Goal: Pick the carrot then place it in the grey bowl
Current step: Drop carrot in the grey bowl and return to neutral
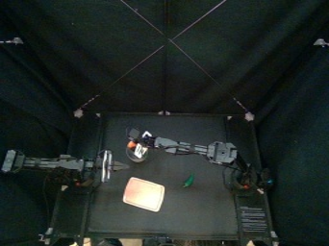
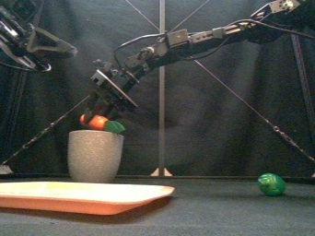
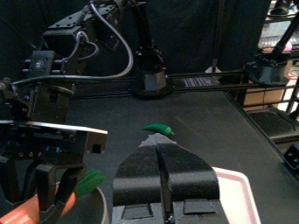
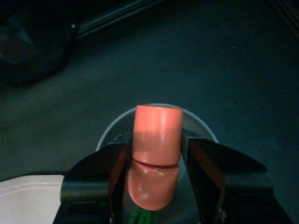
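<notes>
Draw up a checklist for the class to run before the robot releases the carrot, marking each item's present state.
1. Carrot clamped between the right gripper's jaws: ok.
2. Carrot above the grey bowl's mouth: ok; the right wrist view shows the rim beneath it.
3. Carrot's lower end inside the rim: cannot tell.
4. Bowl upright: ok.
5. Left gripper shut, apart from the bowl: ok.
6. Green toy and pink tray not under the carrot: ok.
</notes>
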